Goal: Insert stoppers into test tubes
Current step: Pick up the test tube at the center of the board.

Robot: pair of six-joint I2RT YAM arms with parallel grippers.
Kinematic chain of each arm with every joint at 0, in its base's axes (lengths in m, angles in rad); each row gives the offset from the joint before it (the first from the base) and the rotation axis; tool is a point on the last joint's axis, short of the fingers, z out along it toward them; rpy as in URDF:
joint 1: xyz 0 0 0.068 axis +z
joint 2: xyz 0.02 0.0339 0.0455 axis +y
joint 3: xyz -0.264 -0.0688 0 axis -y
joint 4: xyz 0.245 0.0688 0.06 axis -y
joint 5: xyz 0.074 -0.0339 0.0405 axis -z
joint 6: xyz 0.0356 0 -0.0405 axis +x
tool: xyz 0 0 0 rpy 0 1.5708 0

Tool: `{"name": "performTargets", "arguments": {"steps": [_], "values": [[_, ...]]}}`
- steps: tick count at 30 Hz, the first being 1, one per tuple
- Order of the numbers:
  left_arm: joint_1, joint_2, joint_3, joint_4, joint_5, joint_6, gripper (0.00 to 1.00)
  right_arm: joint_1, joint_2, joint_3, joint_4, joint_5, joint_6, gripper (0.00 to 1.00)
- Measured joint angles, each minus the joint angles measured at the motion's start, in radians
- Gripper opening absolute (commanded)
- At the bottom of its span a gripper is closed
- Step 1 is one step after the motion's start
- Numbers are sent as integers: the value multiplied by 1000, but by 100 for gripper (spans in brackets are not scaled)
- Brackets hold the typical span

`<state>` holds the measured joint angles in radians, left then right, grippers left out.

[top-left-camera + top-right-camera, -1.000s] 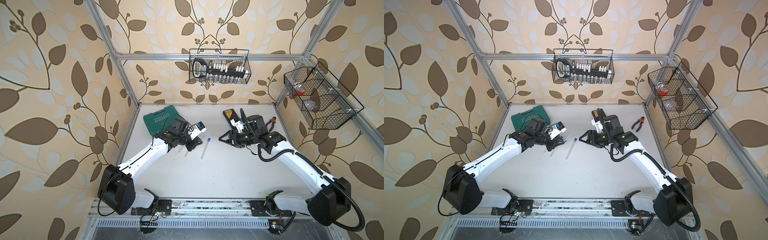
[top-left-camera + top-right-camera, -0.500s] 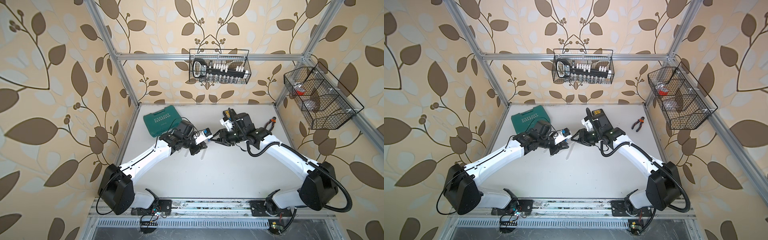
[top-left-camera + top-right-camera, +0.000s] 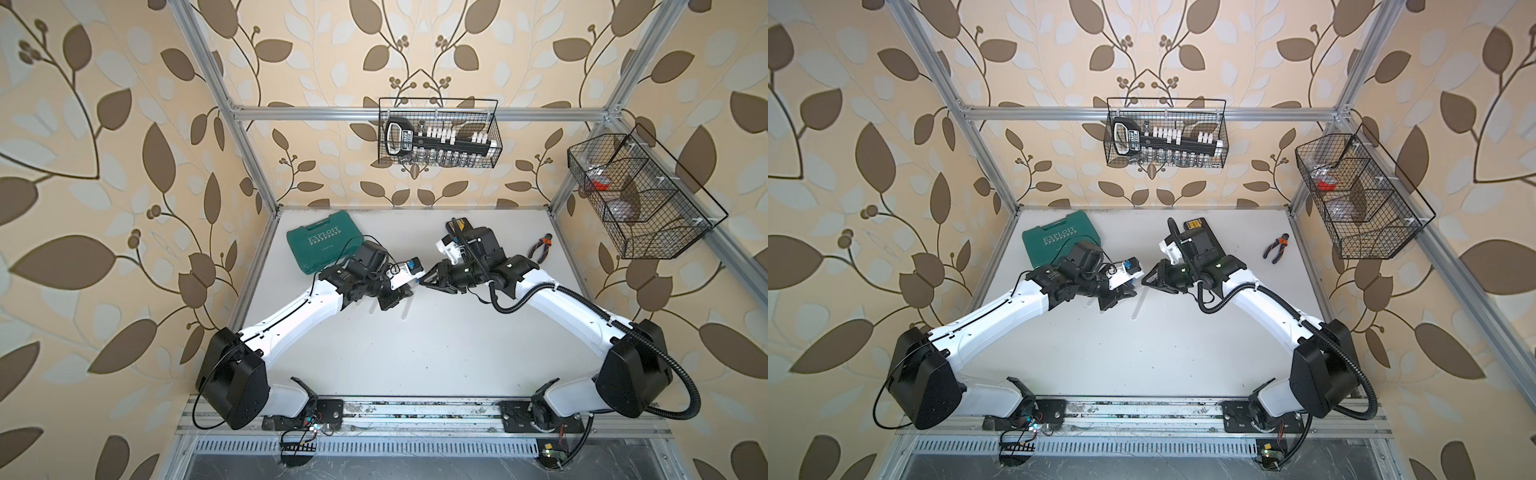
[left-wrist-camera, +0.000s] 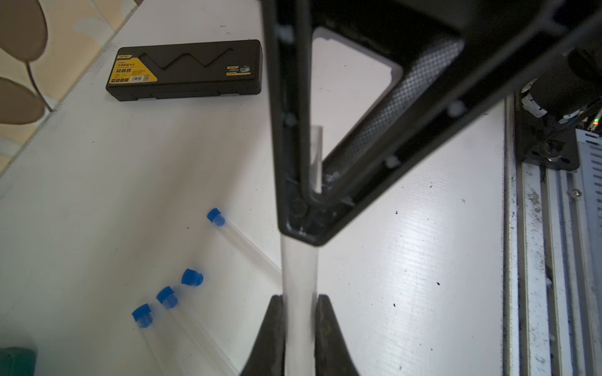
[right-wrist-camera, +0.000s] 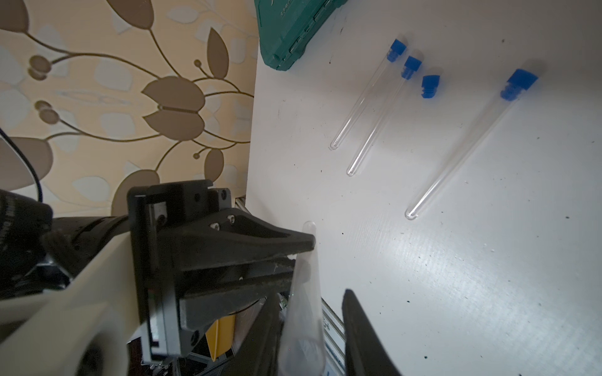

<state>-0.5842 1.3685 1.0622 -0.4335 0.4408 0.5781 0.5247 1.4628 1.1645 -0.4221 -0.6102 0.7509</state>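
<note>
My left gripper is shut on a clear test tube with no stopper in it, held above the table. The tube's open end lies between the jaws of my right gripper. One right finger touches the tube and a gap shows at the other, so that gripper is open. In both top views the grippers meet tip to tip, left and right. Three test tubes lie on the table with blue stoppers in their mouths. One loose blue stopper lies beside them.
A green tool case lies at the back left, close behind the left arm. A black case with a yellow label lies behind the right arm. Pliers lie at the back right. Wire baskets hang on the back wall and the right wall.
My right gripper has swung left to meet the left one and has narrowed around the tube's open end. The left gripper has shifted slightly right with the tube still in it.
</note>
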Motion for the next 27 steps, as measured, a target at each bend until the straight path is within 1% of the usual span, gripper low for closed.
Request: {"name": "performTargets", "arguments": {"steps": [6, 11, 13, 16, 18, 20, 22, 24, 27], "values": [[-6, 2, 0, -13, -7, 4, 6, 6, 7, 1, -2, 0, -1, 23], [-6, 2, 0, -18, -8, 20, 6, 8, 9, 1, -2, 0, -5, 15], [-6, 2, 0, -20, -8, 24, 8, 10, 9, 1, -1, -3, -3, 14], [-6, 2, 0, -21, -12, 29, 17, 10, 9, 1, 0, -7, -3, 10], [-6, 2, 0, -20, -18, 35, 27, 10, 9, 1, 0, -9, 0, 9], [-6, 0, -1, -13, -28, 50, 42, 10, 9, 1, 0, -18, -1, 7], [-6, -11, -13, 3, -34, 53, 51, 10, 9, 1, 2, -27, 0, 7], [-6, -37, -40, 21, -46, 52, 53, 10, 9, 1, 3, -36, 0, 6], [-6, -90, -103, 58, -58, 52, 53, 10, 8, 1, 7, -55, 0, 6]]}}
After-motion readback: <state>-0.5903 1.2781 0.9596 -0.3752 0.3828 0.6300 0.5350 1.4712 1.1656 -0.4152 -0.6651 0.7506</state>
